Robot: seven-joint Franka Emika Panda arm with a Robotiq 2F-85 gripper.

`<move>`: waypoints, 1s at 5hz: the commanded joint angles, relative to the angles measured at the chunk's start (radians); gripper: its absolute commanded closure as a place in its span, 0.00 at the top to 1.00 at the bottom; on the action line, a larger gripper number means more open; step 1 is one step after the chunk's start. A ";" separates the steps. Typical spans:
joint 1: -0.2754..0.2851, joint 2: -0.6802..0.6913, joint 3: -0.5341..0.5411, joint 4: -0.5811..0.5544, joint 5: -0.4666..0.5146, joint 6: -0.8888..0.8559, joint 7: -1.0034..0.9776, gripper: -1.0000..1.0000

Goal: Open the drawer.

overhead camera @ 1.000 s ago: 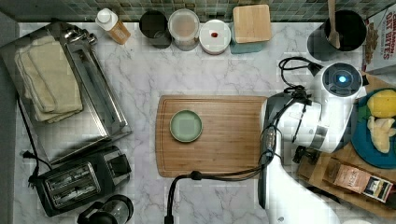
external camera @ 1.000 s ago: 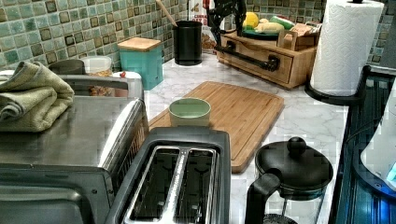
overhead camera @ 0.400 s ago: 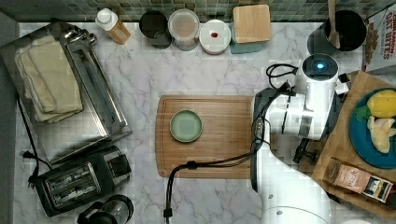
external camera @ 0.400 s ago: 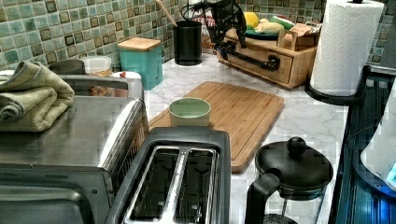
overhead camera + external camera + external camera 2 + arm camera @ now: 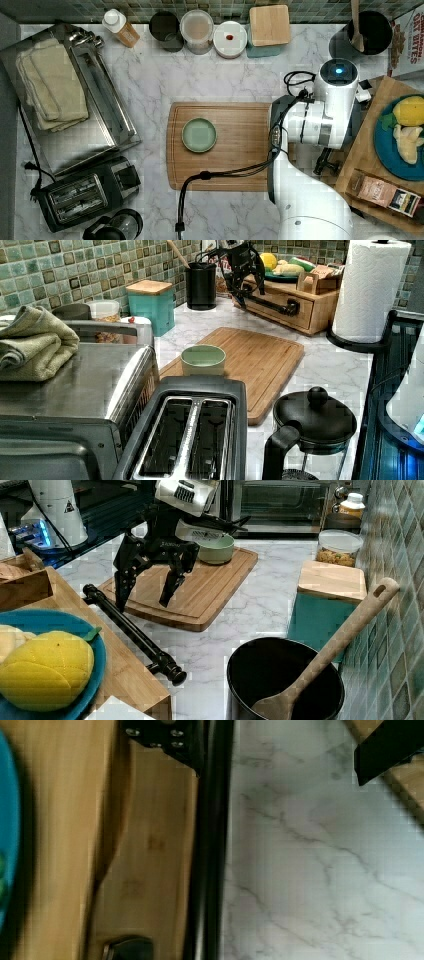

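Observation:
The drawer (image 5: 299,311) sits in a light-wood stand at the left view's far right, and its front looks flush with the stand. Its long black bar handle (image 5: 131,628) runs along the front, seen too as the handle (image 5: 210,850). My gripper (image 5: 143,601) is open and hangs just over the handle near one end, its fingers pointing down. In the wrist view the bar lies between my gripper's (image 5: 280,750) two fingers, close beside one of them. In the left view my gripper (image 5: 247,286) stands in front of the stand.
A blue plate (image 5: 97,662) of fruit rests on top of the stand. A cutting board (image 5: 240,150) with a green bowl (image 5: 199,135) lies beside my arm (image 5: 320,120). A black pot (image 5: 285,685) with a wooden spoon and a teal box (image 5: 325,605) stand near the tiled wall.
My arm has swung toward the top view's left, off the stand's top, and the gripper has come down in front of the drawer onto the handle bar.

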 commanded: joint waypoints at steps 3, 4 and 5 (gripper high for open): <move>-0.075 0.061 -0.018 0.087 0.072 0.195 0.020 1.00; -0.098 0.097 -0.010 0.089 0.100 0.220 0.018 1.00; -0.118 0.126 -0.010 0.107 0.119 0.201 0.006 1.00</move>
